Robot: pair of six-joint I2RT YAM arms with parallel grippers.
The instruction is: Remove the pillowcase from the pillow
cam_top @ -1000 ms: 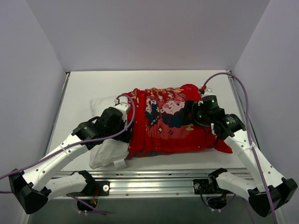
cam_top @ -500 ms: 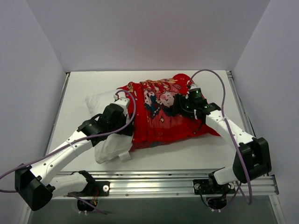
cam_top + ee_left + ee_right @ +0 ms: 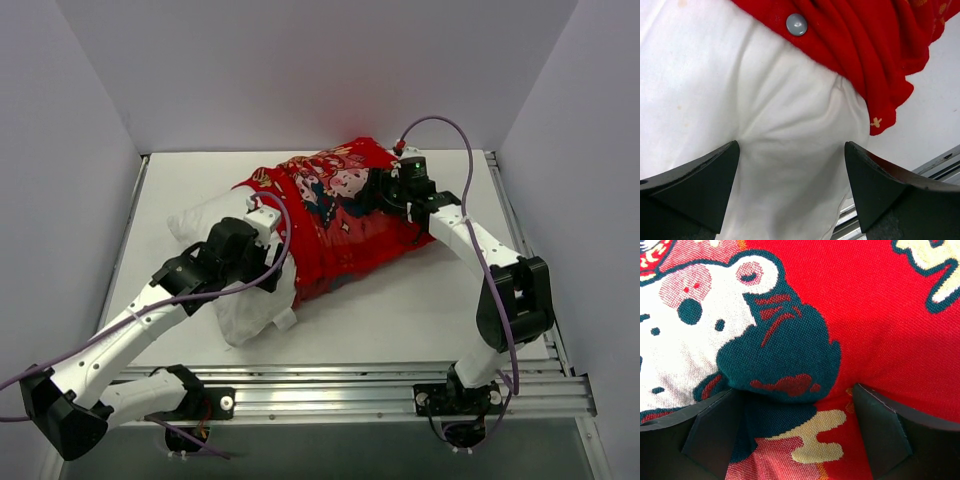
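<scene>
Left fingers [image 3: 690, 185] are standing spread wide and pressing down astride the plump plain white pillow [image 3: 255, 310], whose cloth is bulging up between them. We are reading this as a hold-down, not a pinch. Right fingers [image 3: 890, 435] are also standing wide apart, but a broad hump of the bright red printed fabric pillowcase [image 3: 345, 225] is filling the gap and touching both inner faces. We are judging that they are pinching the pillowcase in bulk.

We are locating the pillow on the white worktop [image 3: 400, 320]. Its long axis is running diagonally from near-left to far-right in the top view. Its near-left end is showing bare, and the pillowcase is covering the far-right part. The open red hem, carrying a small grey snap button [image 3: 796, 24], is lying across the pillow just ahead of the left fingers.

The coming move is turning on this axis. The covered far end is lying at the right fingers, so the right arm [image 3: 480, 245] is the nearer one for the pull. The bare end is lying under the left fingers, so the left arm [image 3: 130, 325] is the nearer one for the anchor. We are advising a pull to the far right, along the long axis and away from the left fingers. A pull across the axis is likely to swing the pillow round rather than strip it.
</scene>
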